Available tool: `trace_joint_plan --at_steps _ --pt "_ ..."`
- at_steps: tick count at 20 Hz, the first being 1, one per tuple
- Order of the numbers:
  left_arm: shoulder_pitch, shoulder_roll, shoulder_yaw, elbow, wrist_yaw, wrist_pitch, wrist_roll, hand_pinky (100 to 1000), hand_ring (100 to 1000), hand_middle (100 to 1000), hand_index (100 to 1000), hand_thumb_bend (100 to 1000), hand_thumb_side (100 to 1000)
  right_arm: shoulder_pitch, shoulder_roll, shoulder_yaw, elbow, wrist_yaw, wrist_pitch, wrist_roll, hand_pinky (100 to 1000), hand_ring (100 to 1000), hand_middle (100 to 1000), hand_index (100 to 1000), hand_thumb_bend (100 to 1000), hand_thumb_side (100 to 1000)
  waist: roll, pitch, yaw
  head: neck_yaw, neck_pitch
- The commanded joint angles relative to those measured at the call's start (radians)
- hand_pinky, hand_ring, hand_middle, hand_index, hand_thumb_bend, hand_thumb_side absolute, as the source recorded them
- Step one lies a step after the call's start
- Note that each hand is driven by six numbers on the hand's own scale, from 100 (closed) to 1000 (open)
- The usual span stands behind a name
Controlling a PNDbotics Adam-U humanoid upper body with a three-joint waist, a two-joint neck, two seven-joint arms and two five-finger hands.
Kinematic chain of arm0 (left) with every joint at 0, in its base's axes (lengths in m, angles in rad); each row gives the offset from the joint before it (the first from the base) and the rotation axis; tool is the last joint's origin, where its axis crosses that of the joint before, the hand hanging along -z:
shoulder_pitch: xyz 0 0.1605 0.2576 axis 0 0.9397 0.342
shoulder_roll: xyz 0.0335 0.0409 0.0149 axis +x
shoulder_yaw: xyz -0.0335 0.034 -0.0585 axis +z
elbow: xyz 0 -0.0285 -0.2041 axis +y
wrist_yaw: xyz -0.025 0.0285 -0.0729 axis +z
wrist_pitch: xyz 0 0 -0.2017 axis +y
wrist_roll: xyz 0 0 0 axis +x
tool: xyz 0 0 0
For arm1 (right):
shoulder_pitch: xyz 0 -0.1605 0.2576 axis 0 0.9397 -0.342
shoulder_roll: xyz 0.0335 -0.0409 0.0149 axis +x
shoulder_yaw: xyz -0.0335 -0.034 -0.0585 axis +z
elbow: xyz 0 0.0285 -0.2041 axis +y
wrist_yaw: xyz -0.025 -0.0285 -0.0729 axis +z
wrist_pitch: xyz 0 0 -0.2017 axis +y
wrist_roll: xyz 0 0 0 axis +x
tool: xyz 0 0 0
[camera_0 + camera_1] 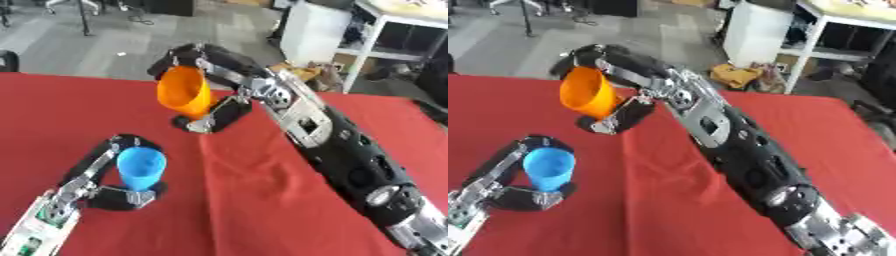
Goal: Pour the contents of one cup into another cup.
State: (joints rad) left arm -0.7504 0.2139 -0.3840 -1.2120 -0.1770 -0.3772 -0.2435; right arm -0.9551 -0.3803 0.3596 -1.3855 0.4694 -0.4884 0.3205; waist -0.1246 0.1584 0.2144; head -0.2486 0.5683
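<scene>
Orange cup (184,93): held up off the table by the right hand (213,107), mouth upward, body leaning a little; fingers and thumb are curled round it.
Blue cup (141,167): upright near the table's left front, held by the left hand (114,192), whose fingers wrap behind it and thumb closes in front.
Gap between cups: the orange cup is up and to the right of the blue cup, apart from it, with bare red cloth between.
Right arm: comes in from the lower right corner and runs diagonally across the table to the orange cup, taking up much of the right half.
Left arm: enters at the lower left corner, short reach, close to the near edge.
Open room: bare cloth lies left of the orange cup and in the middle between the two arms.
Table (245,210): covered with a red cloth, wrinkled and creased down the middle; its far edge runs just behind the orange cup.
Room: grey floor beyond the far edge, a white shelf unit (376,35) at upper right, chair legs at upper left.
</scene>
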Motion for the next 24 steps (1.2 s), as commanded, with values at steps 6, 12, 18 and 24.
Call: trace_joint_plan --at_steps 6,12,18,24 --pt "-0.037 -0.015 0.001 -0.01 0.001 -0.01 -0.001 308 448 475 647 343 100 -0.014 0.016 0.01 -0.029 0.141 -0.061 0.005 445 391 733 871 291 100 0.007 -0.021 -0.003 -0.003 -0.001" --pt "-0.039 -0.018 -0.006 -0.024 0.018 -0.015 -0.013 309 449 475 648 342 100 -0.013 0.024 0.018 -0.022 0.271 -0.111 -0.014 490 481 750 876 297 100 0.006 -0.022 -0.002 -0.003 0.0" --pt "-0.041 -0.022 -0.008 -0.027 0.033 -0.014 -0.025 309 449 475 648 339 100 -0.01 0.031 0.021 0.006 0.376 -0.144 -0.038 516 489 761 879 300 100 0.004 -0.021 -0.002 -0.002 0.0" --pt "-0.043 -0.022 -0.007 -0.028 0.043 -0.012 -0.03 309 449 475 648 339 100 -0.017 0.027 0.02 0.0 0.471 -0.17 -0.069 557 501 773 882 301 100 0.005 -0.021 0.002 -0.003 0.001"
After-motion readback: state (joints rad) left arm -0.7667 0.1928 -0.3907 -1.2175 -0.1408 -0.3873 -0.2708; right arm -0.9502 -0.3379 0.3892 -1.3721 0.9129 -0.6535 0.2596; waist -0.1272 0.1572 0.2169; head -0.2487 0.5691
